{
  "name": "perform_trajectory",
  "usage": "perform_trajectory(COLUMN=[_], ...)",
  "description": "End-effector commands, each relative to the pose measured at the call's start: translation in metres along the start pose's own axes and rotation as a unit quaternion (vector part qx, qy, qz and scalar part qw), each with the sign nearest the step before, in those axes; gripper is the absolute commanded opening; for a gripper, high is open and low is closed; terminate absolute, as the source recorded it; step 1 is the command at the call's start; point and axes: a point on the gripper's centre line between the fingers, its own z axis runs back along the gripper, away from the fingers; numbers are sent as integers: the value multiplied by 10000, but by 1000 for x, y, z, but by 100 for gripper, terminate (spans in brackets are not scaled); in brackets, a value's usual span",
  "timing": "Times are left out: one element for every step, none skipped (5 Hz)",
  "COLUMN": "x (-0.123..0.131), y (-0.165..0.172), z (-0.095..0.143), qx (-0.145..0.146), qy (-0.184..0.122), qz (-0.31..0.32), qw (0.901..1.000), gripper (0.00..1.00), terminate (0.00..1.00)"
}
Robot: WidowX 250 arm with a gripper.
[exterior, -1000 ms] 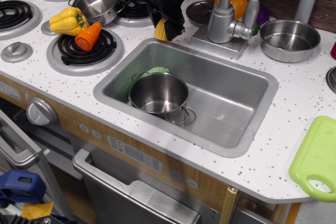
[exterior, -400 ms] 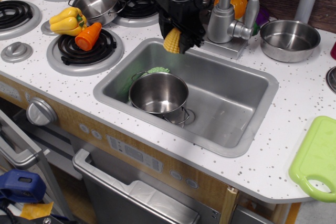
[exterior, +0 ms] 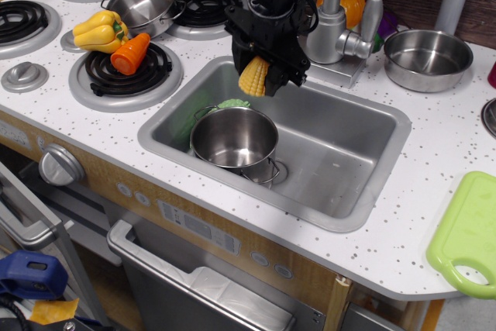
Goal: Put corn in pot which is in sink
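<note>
My black gripper (exterior: 257, 67) is shut on the corn (exterior: 253, 76), a small yellow bumpy cob that hangs blunt end down. It holds the corn in the air over the back left part of the grey sink (exterior: 341, 207). The shiny steel pot (exterior: 234, 138) stands upright in the left part of the sink, just in front of and below the corn. The pot looks empty. A green cloth (exterior: 231, 104) lies behind the pot.
A grey tap (exterior: 335, 30) stands right behind the gripper. A yellow bell pepper (exterior: 98, 30) and an orange carrot piece (exterior: 130, 53) lie on the stove at left, near a small saucepan (exterior: 144, 3). A shallow steel bowl (exterior: 427, 58) and a green cutting board (exterior: 469, 236) are at right.
The gripper has carried the corn from the counter behind the sink forward and over the basin, closer to the pot. The pot has not moved.
</note>
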Motion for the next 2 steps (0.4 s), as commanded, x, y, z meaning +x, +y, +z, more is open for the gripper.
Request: perform_trajectory(x=[-13,-18], y=[3,6], z=[27,21], qx=[41,-105], qy=[-98,-84], qz=[554,546], qw=[9984,9984], gripper=[100,100], terminate=[0,0])
